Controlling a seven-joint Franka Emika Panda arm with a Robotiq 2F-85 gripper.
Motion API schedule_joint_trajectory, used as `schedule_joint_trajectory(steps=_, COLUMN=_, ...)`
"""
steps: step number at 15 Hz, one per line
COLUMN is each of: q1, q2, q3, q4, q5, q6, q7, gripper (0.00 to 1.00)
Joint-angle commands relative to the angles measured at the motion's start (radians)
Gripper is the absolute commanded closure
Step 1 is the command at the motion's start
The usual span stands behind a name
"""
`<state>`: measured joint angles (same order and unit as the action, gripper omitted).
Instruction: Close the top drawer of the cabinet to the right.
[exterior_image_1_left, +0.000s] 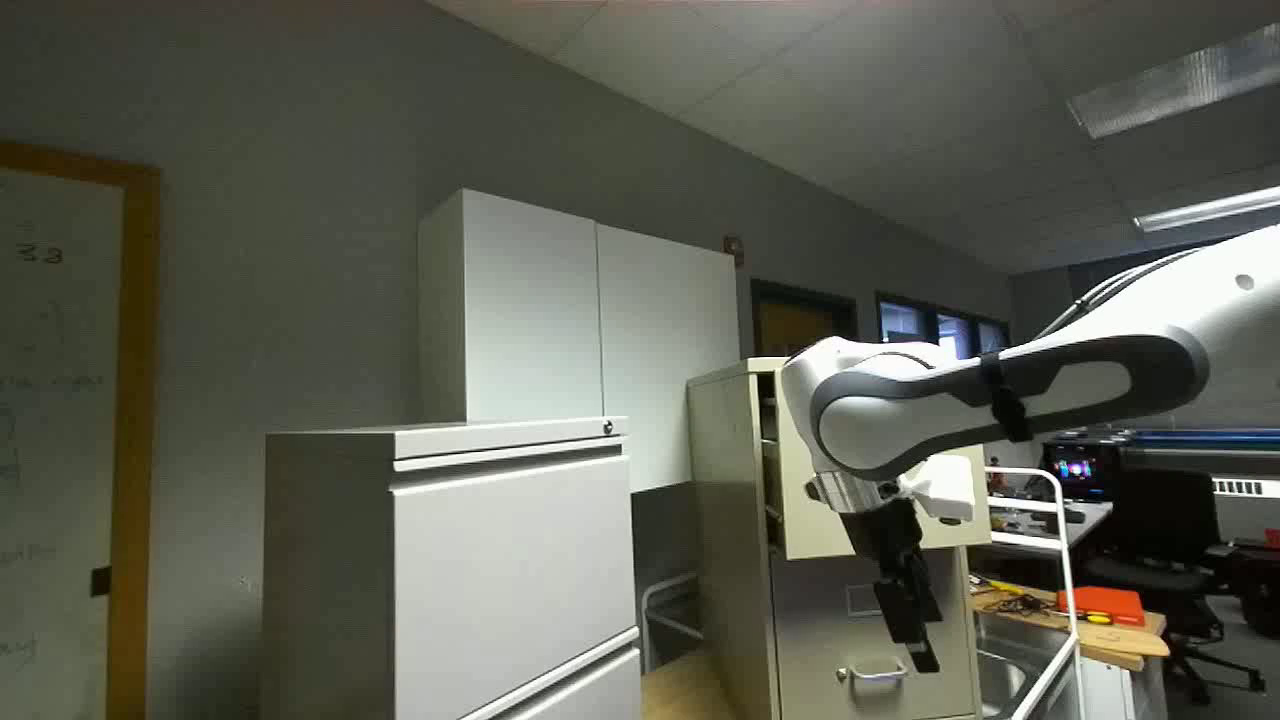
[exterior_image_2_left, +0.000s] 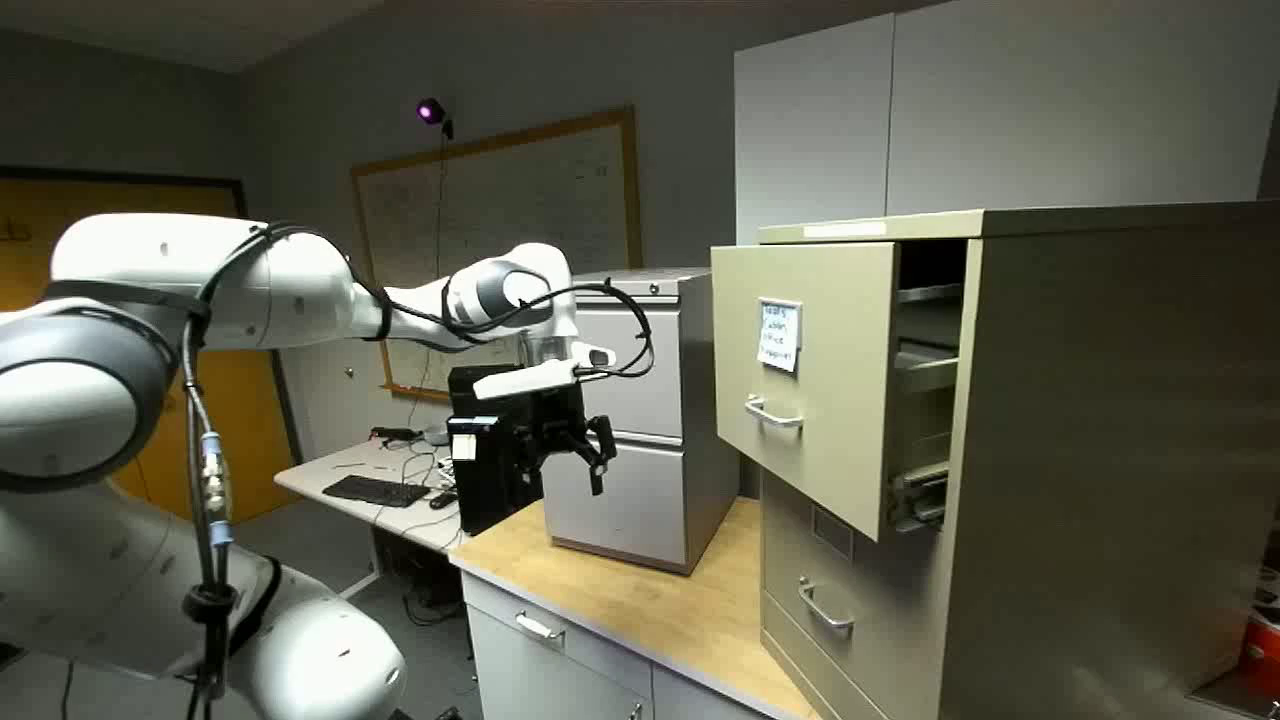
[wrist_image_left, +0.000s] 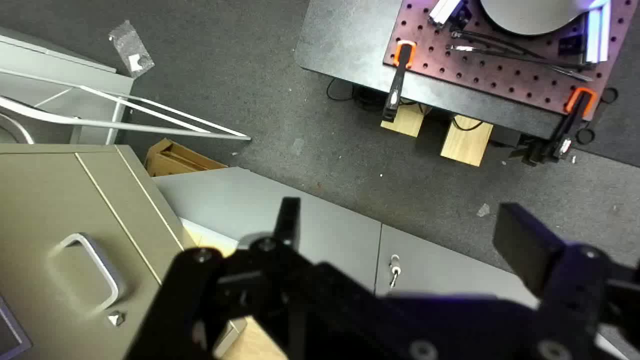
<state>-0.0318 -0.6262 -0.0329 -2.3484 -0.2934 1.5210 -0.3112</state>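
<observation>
The top drawer (exterior_image_2_left: 835, 400) of the beige cabinet (exterior_image_2_left: 1100, 450) is pulled part way out, with a paper label and a silver handle on its front. The drawer (exterior_image_1_left: 815, 520) also shows in an exterior view, partly hidden by my arm; the cabinet (exterior_image_1_left: 725, 520) stands behind it. In the wrist view only a lower part of the cabinet (wrist_image_left: 45, 200), with a handle and lock, shows at the left; the top drawer is out of view. My gripper (wrist_image_left: 402, 230) is open and empty, pointing down, apart from the drawer. It also shows in both exterior views (exterior_image_1_left: 912, 625) (exterior_image_2_left: 600, 465).
A grey-white drawer cabinet (exterior_image_2_left: 620, 500) stands on the wooden counter (exterior_image_2_left: 600, 590) beside the beige cabinet. A white cupboard (exterior_image_1_left: 530, 310) hangs behind. A white metal frame (exterior_image_1_left: 1062, 560) stands beyond the beige cabinet. A dark table (wrist_image_left: 340, 45) shows in the wrist view.
</observation>
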Motion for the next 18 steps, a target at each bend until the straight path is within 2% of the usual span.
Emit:
schedule_joint_trajectory(steps=1, q1=0.026, q2=0.001, q3=-0.019, q4=0.004, q5=-0.009, q6=-0.004, q7=0.011, gripper=0.0)
schedule_joint_trajectory(steps=12, q1=0.025, q2=0.002, q3=-0.016, q4=0.004, q5=-0.019, q6=0.008, q7=0.029, gripper=0.0)
schedule_joint_trajectory(steps=18, q1=0.016, q2=0.011, q3=0.015, q4=0.02, q5=-0.109, q6=0.13, q7=0.112, gripper=0.0)
